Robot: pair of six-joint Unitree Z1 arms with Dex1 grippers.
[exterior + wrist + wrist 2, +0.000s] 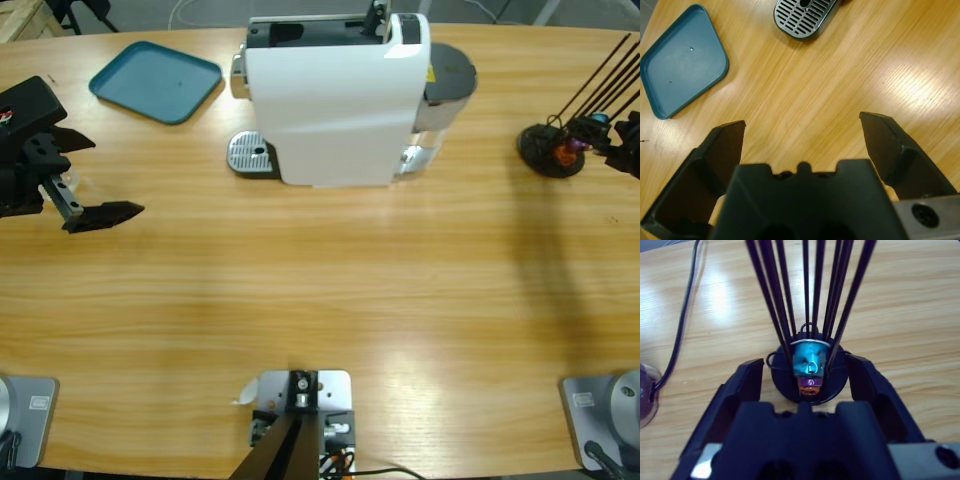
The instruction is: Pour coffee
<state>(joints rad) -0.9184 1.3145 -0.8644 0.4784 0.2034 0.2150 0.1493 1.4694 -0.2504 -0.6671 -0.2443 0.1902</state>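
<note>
No coffee shows in any view. A white coffee machine (335, 100) stands at the back middle of the table, its metal drip grate (252, 155) empty; the grate (802, 17) also shows at the top of the left wrist view. My left gripper (118, 176) hovers open at the table's left edge over bare wood, with nothing between its jaws (802, 125). At the far right, my right gripper (807, 362) is open, its jaws on either side of a black wire capsule stand (548, 150) holding a blue capsule (809, 357) above an orange one (810, 385).
A teal tray (155, 80) lies empty at the back left, also seen in the left wrist view (682, 60). The stand's long black rods (600, 80) lean up to the right. A black cable (682, 325) runs across the wood beside the stand.
</note>
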